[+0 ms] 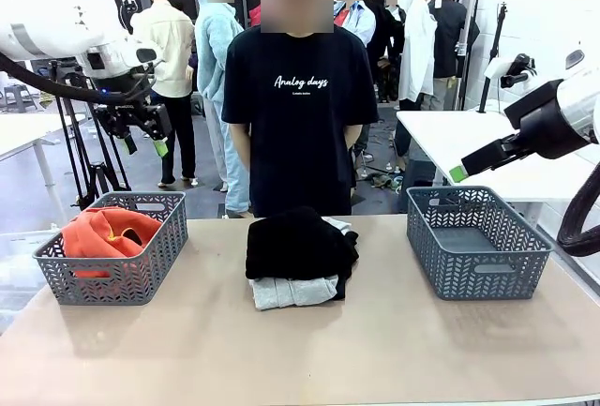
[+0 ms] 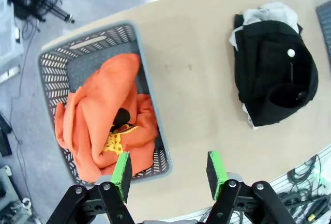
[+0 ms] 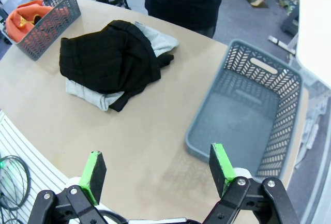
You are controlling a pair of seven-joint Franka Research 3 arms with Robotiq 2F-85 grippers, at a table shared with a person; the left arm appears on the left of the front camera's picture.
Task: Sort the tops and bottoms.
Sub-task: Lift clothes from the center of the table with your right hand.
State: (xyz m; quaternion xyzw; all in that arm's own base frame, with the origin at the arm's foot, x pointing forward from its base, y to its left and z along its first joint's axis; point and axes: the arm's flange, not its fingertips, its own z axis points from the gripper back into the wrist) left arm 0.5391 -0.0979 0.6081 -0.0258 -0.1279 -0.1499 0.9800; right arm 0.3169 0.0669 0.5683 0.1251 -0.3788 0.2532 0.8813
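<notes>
Grey sweatshirt (image 1: 293, 291) peeks from under the black bottoms (image 1: 298, 242) mid-table; the orange hoodie (image 1: 108, 231) lies in the left basket (image 1: 141, 279), the right basket (image 1: 478, 279) empty. Left gripper (image 2: 168, 168) and right gripper (image 3: 156, 169) hang open, holding nothing. A deep pinch could lift both stacked garments together.

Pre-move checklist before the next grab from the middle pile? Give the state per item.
1. Left gripper open, nothing between its pads: ok.
2. Right gripper open, nothing held: ok.
3. Orange top inside the left basket: ok.
4. Right basket ready to receive, nothing in it: ok.
5. Grey top free to grab first: not ok, the black garment lies on it.
6. Person stands at the far edge, no hand over the garments: ok.
</notes>
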